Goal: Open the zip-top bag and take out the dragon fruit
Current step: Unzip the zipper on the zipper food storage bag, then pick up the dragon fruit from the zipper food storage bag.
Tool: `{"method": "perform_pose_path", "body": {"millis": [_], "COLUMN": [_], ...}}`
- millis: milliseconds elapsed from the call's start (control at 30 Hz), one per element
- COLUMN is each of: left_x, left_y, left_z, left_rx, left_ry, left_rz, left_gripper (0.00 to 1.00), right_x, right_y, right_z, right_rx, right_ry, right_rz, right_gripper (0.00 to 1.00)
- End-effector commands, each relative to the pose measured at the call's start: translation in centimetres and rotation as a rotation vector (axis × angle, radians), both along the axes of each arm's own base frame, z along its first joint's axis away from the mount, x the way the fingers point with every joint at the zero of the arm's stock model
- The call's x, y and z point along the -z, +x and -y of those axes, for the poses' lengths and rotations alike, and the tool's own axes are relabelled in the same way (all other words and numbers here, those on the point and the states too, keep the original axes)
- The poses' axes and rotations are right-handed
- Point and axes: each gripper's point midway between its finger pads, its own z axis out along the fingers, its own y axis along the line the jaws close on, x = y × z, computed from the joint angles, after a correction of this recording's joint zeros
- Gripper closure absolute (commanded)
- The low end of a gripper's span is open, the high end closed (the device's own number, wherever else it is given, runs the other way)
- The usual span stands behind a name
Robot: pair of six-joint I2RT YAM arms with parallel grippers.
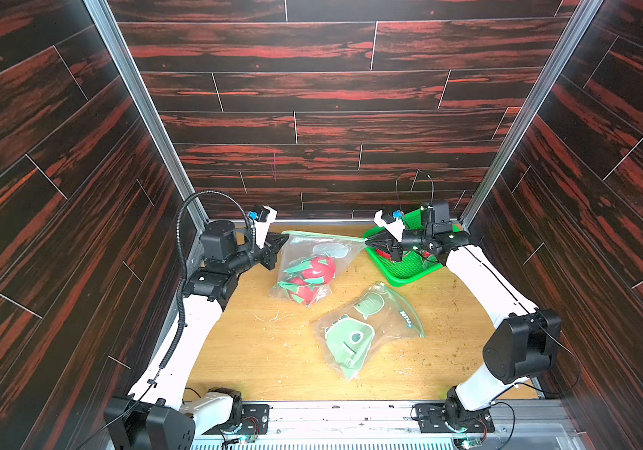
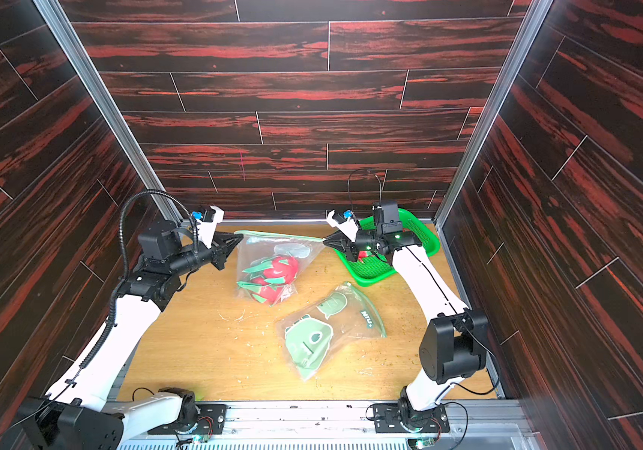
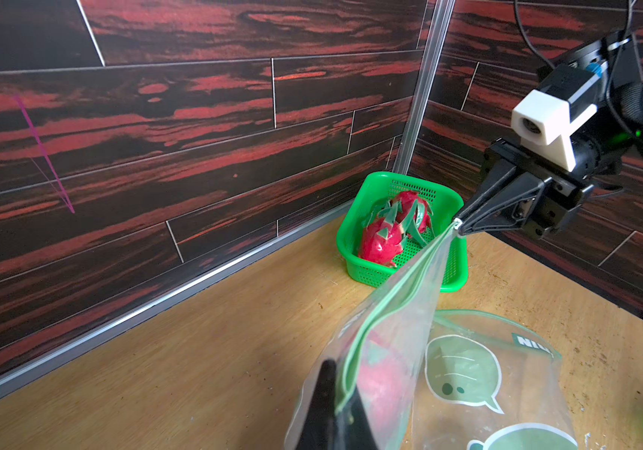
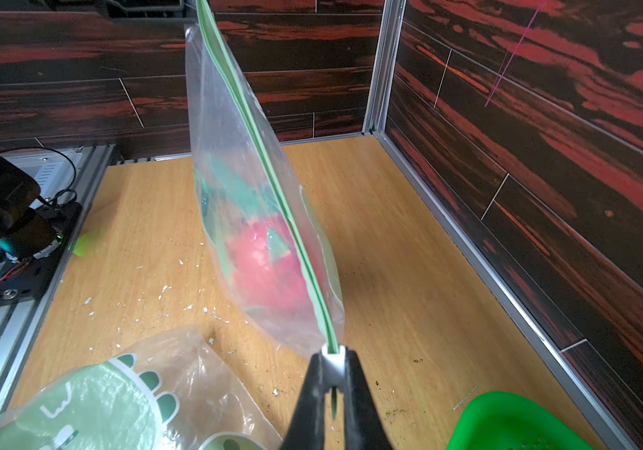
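Your left tool [image 1: 283, 238] is clamped on the left end of the clear zip-top bag with a green zip strip [image 1: 304, 245], your right tool [image 1: 367, 242] on its right end; the strip runs taut between them over the far desk [image 1: 253, 350]. Red-pink, green-scaled dragon fruit [image 1: 318, 269] sit inside the bag. Two more dragon fruit [image 3: 382, 237] lie in the green perforated plastic basket [image 1: 401, 279], far right. A second clear bag with green cartoon prints [image 1: 366, 335] lies nearer.
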Motion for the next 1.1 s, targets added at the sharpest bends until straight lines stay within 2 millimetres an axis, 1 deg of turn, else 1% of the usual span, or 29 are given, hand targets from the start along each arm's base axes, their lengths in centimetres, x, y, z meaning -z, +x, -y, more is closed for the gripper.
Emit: {"method": "perform_pose_path", "body": {"millis": [0, 167, 233, 300, 433, 500, 567, 633, 733, 800, 833, 933, 1000, 1067], "left_x": [-6.8, -5.2, -4.8, -4.3, -2.7, -1.7, -0.6, 0.5, 2.0, 2.5, 2.7, 2.5, 2.5, 1.8], "left_y": [-1.2, -0.3, -0.5, -0.6, -1.0, -1.1, -0.8, -0.4, -0.7, -0.6, -0.4, -0.3, 0.1, 0.4], "left_z": [-0.5, -0.1, 0.2, 0.5, 0.7, 0.8, 0.6, 0.7, 1.3, 1.3, 1.3, 1.2, 0.7, 0.0], "left_rx": [0.013, 0.04, 0.061, 0.075, 0.089, 0.095, 0.067, 0.067, 0.111, 0.106, 0.093, 0.068, 0.013, -0.047], "left_ry": [-0.05, -0.056, -0.061, -0.076, -0.085, -0.093, -0.121, -0.134, -0.136, -0.152, -0.174, -0.203, -0.205, -0.197], "left_rz": [0.202, 0.144, 0.13, 0.119, 0.075, 0.049, -0.006, -0.071, -0.148, -0.195, -0.229, -0.321, -0.374, -0.405], "left_gripper": [1.0, 1.0, 1.0, 1.0, 1.0, 1.0, 0.94, 0.92, 0.89, 0.83, 0.77, 0.58, 0.51, 0.44], "right_x": [-2.8, -5.5, -6.4, -6.8, -6.8, -6.6, -6.2, -5.6, -5.0, -4.7, -4.6, -4.8, -4.8, -5.0], "right_y": [0.4, 2.8, 3.8, 4.3, 5.0, 5.2, 5.3, 5.4, 5.4, 5.3, 5.2, 4.7, 4.3, 3.9], "right_z": [1.0, 0.0, -0.8, -2.0, -4.2, -4.9, -5.5, -6.0, -6.5, -6.8, -7.0, -7.4, -7.5, -7.6], "right_rx": [0.039, 0.114, 0.139, 0.137, 0.123, 0.114, 0.102, 0.094, 0.08, 0.065, 0.058, 0.031, 0.009, -0.004], "right_ry": [0.044, 0.105, 0.114, 0.11, 0.101, 0.105, 0.105, 0.102, 0.1, 0.1, 0.1, 0.103, 0.105, 0.106], "right_rz": [0.028, 0.058, 0.066, 0.07, 0.073, 0.07, 0.068, 0.063, 0.053, 0.049, 0.049, 0.055, 0.057, 0.063], "right_gripper": [1.0, 1.0, 1.0, 1.0, 1.0, 1.0, 1.0, 1.0, 1.0, 1.0, 1.0, 1.0, 1.0, 1.0]}}
